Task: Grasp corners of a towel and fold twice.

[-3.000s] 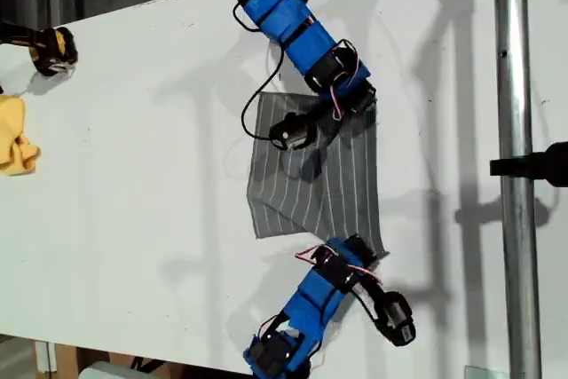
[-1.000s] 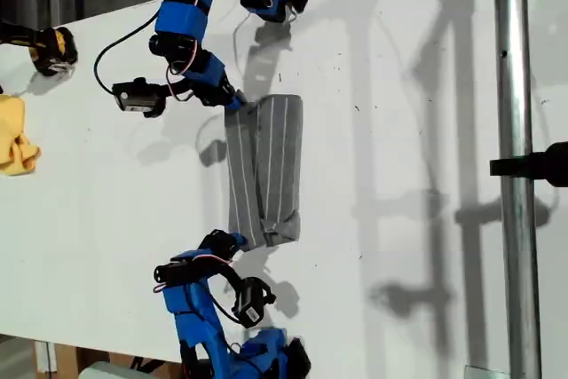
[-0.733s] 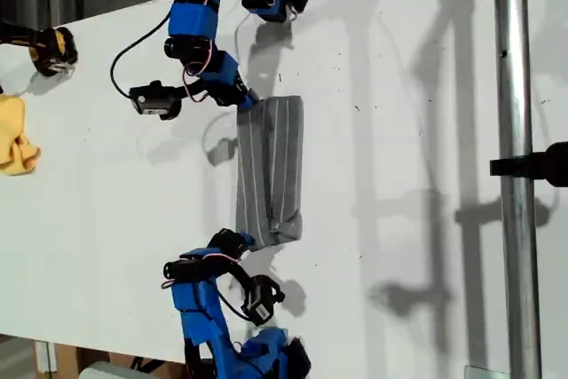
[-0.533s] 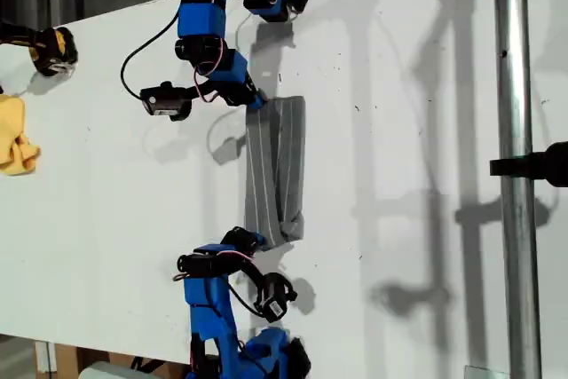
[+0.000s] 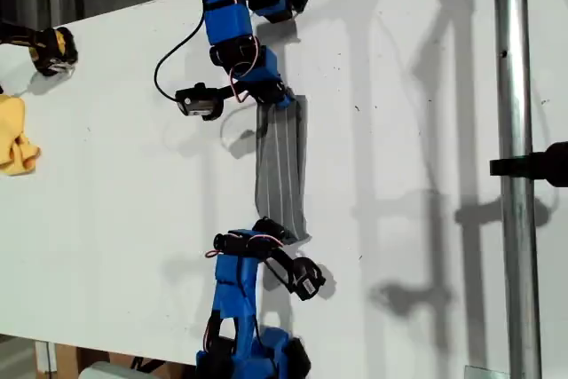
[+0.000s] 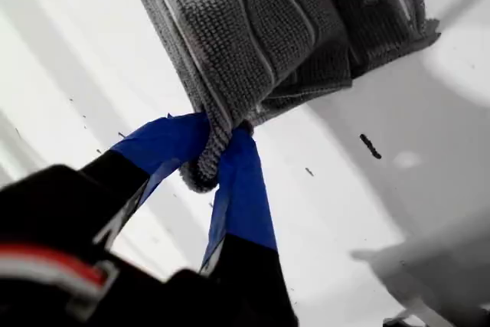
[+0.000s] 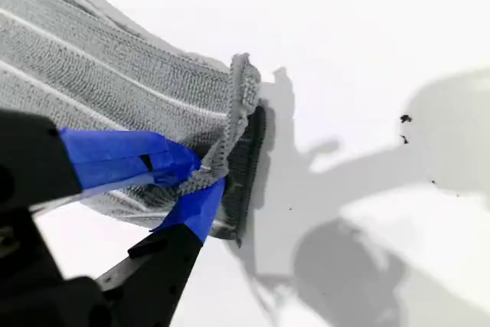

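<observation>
I keep my first gripper (image 6: 218,147) and my second gripper (image 7: 195,178) each clamped on a corner of the grey pinstriped cloth towel (image 5: 281,166), lying mid-table as a narrow strip, to carry its fold across

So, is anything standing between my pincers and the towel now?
Nothing visible. My first pincer is shut on an edge of the towel, and my second pincer is shut on another, so fabric sits directly between the fingers of each.

Both arms are blue plastic with black servo blocks, thin black cables, red wiring and blue-taped gripper fingers (image 6: 241,189).
</observation>
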